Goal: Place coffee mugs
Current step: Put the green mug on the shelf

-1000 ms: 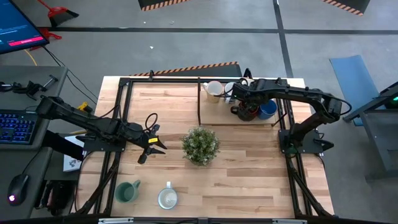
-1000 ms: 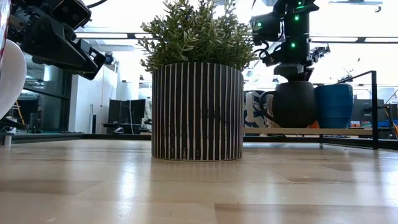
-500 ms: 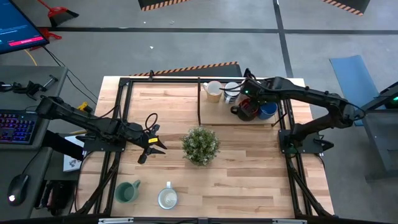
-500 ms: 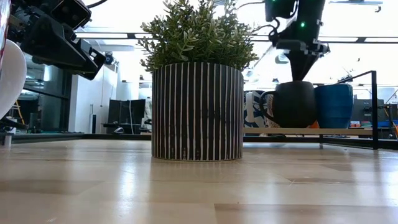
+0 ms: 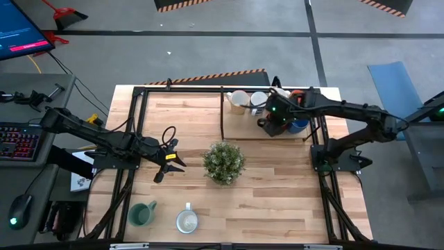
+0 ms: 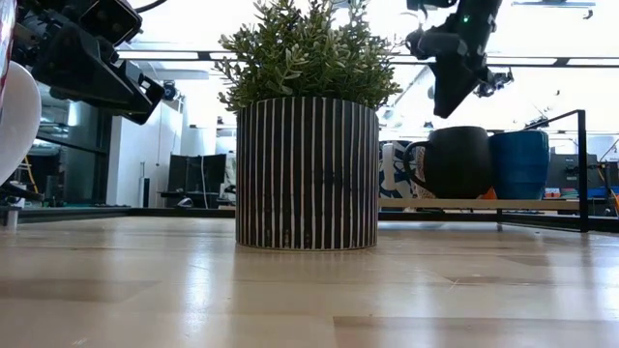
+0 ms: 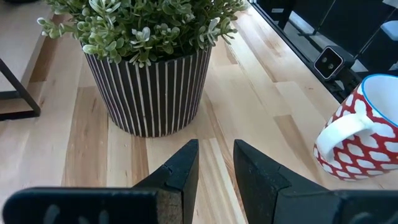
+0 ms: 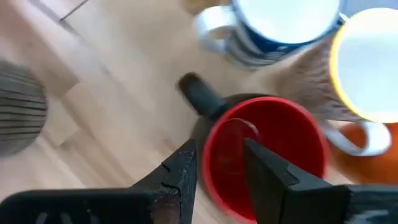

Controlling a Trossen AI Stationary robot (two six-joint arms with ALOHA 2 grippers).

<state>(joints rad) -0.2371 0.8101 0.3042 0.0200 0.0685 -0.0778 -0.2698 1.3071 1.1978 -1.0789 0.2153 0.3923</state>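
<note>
My right gripper (image 5: 272, 117) (image 6: 449, 101) is open and hangs clear above a dark mug with a red inside (image 5: 275, 125) (image 6: 456, 162) (image 8: 267, 146). That mug stands by its base on a low wooden shelf (image 6: 522, 204) at the table's far right, with its handle (image 8: 198, 93) toward the plant. Beside it stand a blue mug (image 6: 519, 164), a blue-and-white mug (image 8: 280, 25), a cream mug (image 5: 238, 99) and an orange mug (image 8: 367, 68). My left gripper (image 5: 172, 163) (image 7: 216, 158) is open and waits left of the plant. A green mug (image 5: 142, 214) and a red-patterned white mug (image 5: 186, 221) (image 7: 357, 134) stand near the near edge.
A spiky green plant in a striped pot (image 5: 223, 161) (image 6: 308, 169) stands mid-table between the arms. The shelf has a black metal frame (image 5: 222, 114) along its left end. Bare wood lies between the plant and the two near mugs.
My right gripper has risen from the rim of the dark mug to well above it and has tipped. The mug has stayed upright on the shelf where it was. My left arm has kept still.
</note>
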